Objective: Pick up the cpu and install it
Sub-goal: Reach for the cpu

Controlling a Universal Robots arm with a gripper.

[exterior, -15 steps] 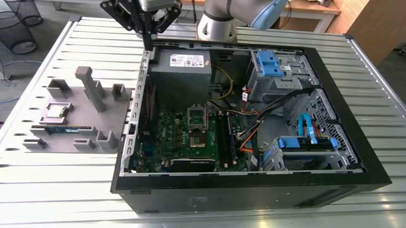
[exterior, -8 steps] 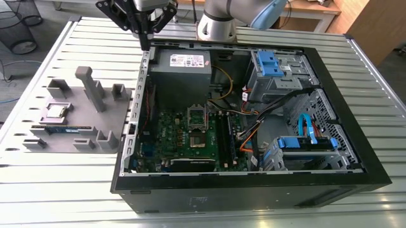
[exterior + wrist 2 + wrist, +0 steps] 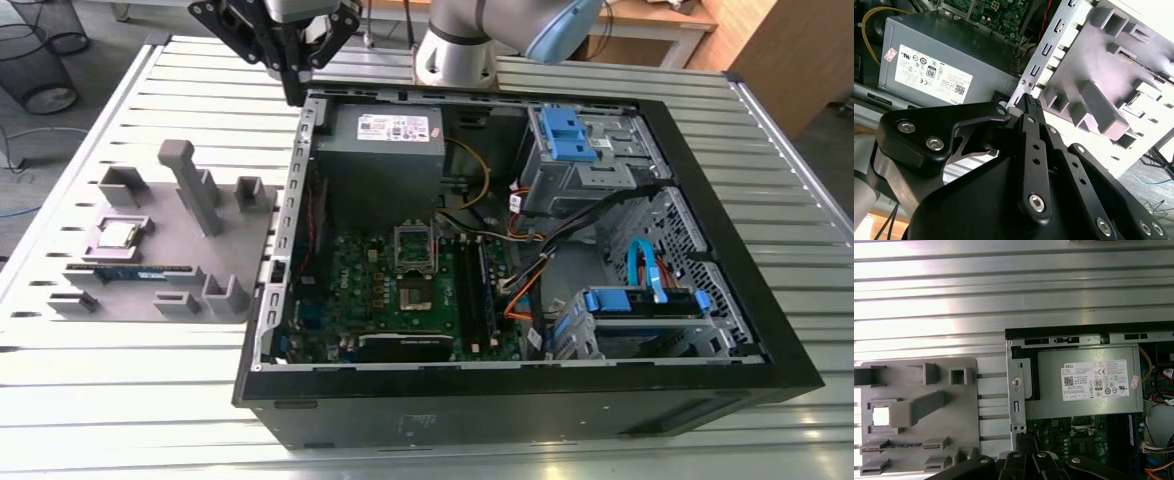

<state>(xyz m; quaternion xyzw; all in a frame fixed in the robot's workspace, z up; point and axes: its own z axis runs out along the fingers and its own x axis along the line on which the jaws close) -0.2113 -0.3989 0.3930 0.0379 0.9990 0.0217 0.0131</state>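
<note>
– On the grey fixture plate (image 3: pixel 167 262), at the exterior view's left of the computer case (image 3: pixel 534 395), what is lying?

– The cpu (image 3: pixel 120 235) is lying there. It is a small flat square with a shiny silver-grey metal top. It sits flat inside a square grey frame of the plate. In the first wrist view the cpu (image 3: pixel 880 416) catches so much light that its top looks almost white.

– And what is close to it?

– A long thin blue-green memory stick (image 3: pixel 127 270) lies in a slot just beside the frame. A tall grey post (image 3: pixel 194 190) stands on the same plate, near the cpu, at the exterior view's right of it.

– Where is the claw?

– The claw (image 3: pixel 292 90) hangs over the far left corner of the case, as the exterior view shows it. It is near the power supply (image 3: pixel 387 140) and well apart from the cpu.

– How do its fingers stand?

– They are pressed together into one narrow tip, and they carry nothing. In the second wrist view the claw (image 3: pixel 1029 100) points toward the metal edge of the case. The power supply (image 3: pixel 939 70) is on one side of it and the fixture plate (image 3: pixel 1094 55) on the other side.

– Is the case open?

– Yes, its side is off, and the green motherboard (image 3: pixel 400 290) shows inside. Case and plate both rest on the ribbed metal table (image 3: pixel 134 400).
</note>
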